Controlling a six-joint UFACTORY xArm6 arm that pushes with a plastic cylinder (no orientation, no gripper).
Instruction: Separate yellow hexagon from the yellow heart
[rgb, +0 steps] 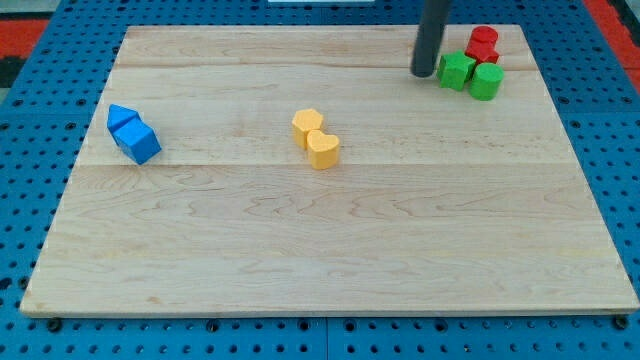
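My tip, which has no fingers, stands beside the green blocks; yellow hexagon touches yellow heart, unseparated.

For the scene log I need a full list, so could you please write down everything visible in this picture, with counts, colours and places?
wooden board: 1, pale wood, fills most of the view, lying on the blue pegboard
blue pegboard: 1, blue with holes, around the board on all sides
yellow hexagon: 1, yellow, near the board's middle, touching the heart
yellow heart: 1, yellow, just below and right of the hexagon
blue blocks: 2, blue, shapes unclear, pressed together at the view's left
green blocks: 2, green, side by side at the view's top right
red blocks: 2, red, directly above the green ones
my tip: 1, dark rod, just left of the green blocks, far from both yellow blocks
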